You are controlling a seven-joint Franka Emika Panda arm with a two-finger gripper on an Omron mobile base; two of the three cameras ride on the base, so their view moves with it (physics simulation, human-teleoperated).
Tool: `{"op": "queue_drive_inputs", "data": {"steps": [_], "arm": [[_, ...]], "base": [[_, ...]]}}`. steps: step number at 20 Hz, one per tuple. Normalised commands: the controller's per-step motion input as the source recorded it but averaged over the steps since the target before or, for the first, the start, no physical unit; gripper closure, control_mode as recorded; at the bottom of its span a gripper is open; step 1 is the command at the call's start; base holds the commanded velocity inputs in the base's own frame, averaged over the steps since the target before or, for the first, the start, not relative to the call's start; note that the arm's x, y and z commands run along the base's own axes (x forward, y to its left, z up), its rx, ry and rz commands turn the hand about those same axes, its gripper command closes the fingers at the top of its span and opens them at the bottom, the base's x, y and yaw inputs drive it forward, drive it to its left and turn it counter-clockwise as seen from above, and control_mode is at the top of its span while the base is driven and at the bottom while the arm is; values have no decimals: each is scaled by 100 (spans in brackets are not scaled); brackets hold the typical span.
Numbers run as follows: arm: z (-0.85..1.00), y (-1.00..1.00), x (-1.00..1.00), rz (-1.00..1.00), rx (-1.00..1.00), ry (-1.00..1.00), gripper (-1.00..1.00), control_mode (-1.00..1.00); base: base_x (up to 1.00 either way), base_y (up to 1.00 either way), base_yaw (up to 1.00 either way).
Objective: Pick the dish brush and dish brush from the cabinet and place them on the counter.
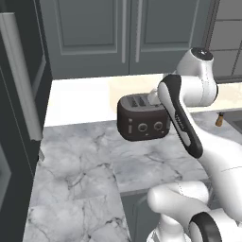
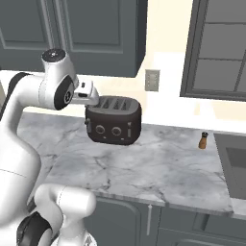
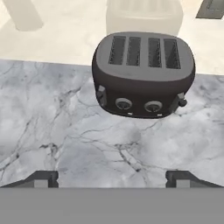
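The cabinet [image 1: 101, 33], its panelled doors closed, hangs above the marble tabletop [image 1: 80, 165], where the pincer [image 3: 112, 178], tips spread wide and holding nothing, hovers just in front of a dark four-slot toaster [image 3: 143, 74] bearing no readable writing.

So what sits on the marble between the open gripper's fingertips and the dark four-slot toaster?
Nothing: in the hand view, bare grey-veined white marble counter runs from the open gripper up to the dark four-slot toaster.

Dark toaster [image 3: 143, 74] – four slots; small brown bottle [image 2: 203, 140] apart.
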Motion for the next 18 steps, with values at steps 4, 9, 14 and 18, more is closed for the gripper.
{"op": "queue_drive_inputs", "data": {"steps": [4,9,14,18], "arm": [[40,33,-1,0,0,-17,-100,-100],[49,30,-2,0,1,-16,-100,-100],[49,23,-4,0,0,-19,-100,-100],[18,11,-19,1,0,-23,-100,-100]], "base": [[0,0,0],[0,0,0],[0,0,0],[0,0,0]]}}
